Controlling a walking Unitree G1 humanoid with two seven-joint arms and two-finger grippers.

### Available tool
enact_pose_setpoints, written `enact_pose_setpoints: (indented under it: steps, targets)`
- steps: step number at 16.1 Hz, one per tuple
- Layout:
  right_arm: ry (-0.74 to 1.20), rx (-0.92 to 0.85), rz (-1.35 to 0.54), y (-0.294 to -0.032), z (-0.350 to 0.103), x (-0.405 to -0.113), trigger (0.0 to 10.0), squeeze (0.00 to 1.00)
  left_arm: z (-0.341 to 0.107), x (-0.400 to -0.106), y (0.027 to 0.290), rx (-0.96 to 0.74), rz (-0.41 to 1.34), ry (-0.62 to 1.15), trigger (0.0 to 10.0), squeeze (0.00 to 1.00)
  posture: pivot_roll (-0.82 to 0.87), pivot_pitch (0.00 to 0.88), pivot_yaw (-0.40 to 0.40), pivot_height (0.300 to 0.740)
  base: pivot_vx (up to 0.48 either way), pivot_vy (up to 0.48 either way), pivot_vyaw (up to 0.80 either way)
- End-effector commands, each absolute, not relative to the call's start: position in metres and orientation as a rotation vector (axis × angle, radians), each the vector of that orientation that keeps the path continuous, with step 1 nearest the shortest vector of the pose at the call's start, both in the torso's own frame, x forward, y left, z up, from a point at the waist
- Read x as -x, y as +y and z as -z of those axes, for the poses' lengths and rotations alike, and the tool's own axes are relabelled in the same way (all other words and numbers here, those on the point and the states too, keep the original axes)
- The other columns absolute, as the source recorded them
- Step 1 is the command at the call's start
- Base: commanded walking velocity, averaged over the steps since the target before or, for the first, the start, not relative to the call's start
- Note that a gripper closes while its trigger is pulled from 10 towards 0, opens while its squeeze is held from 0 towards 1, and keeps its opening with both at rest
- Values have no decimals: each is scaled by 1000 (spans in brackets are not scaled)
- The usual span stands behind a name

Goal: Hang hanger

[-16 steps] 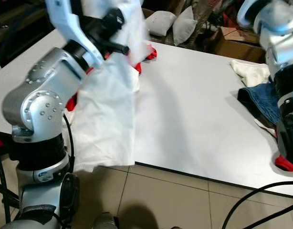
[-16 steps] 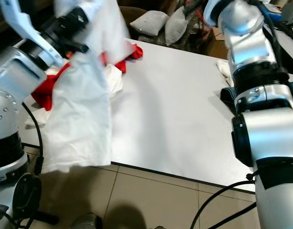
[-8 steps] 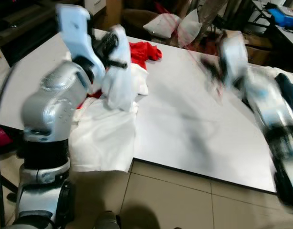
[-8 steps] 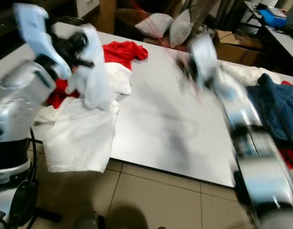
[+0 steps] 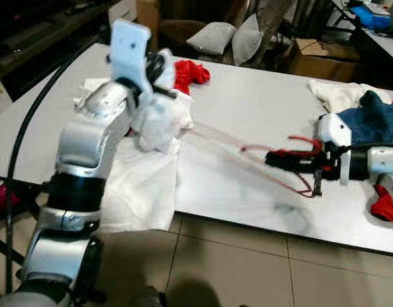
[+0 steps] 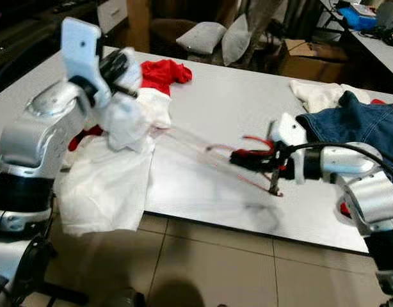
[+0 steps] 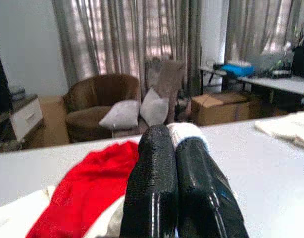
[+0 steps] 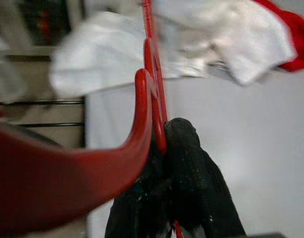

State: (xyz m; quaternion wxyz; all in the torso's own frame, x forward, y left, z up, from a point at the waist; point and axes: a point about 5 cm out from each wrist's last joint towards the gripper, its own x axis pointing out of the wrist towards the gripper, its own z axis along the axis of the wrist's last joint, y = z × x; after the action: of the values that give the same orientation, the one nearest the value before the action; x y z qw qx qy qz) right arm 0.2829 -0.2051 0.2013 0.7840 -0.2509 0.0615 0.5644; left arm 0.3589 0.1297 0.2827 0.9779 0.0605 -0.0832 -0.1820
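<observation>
A thin red hanger (image 5: pixel 304 141) is pinched in my right gripper (image 5: pixel 273 158), which is shut on it low over the white table (image 5: pixel 248 109), right of centre. The hanger's frame is blurred and stretches left toward the white garment (image 5: pixel 142 182). In the right wrist view the red hook (image 8: pixel 142 114) curves beside the closed fingers (image 8: pixel 191 163). My left gripper (image 5: pixel 159 64) is raised at the table's left and shut on a bunched fold of the white garment (image 7: pixel 186 133). The rest of the garment drapes over the table's front edge.
A red garment (image 5: pixel 190 71) lies behind the white one. Blue jeans (image 5: pixel 376 121) and a cream cloth (image 5: pixel 337 94) lie at the right end, with a red item (image 5: pixel 383 208) at the right edge. Grey pillows (image 5: pixel 228 38) and a cardboard box (image 5: pixel 312 54) sit beyond the table.
My right arm has swung down from high up and now holds the hanger low over the table. My left arm has lowered the white garment onto the table. The camera has barely shifted.
</observation>
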Motion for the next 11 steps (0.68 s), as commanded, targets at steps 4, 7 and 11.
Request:
enact_pose_setpoints:
  steps: [4,7,11]
  targets:
    - [128,550,-1172,-161,-192,-302,10000,0,-315,-333,93,-8,628,-263,10000,0,100,0,-51,740,0,0,0]
    - [135,499,-972,-130,-182,-334,10000,0,-327,-312,64,95,781,-275,10000,0,109,0,-62,740,0,0,0]
    - [116,262,-769,-104,-189,-368,10000,0,-335,-304,63,188,842,-252,10000,0,127,0,-81,740,0,0,0]
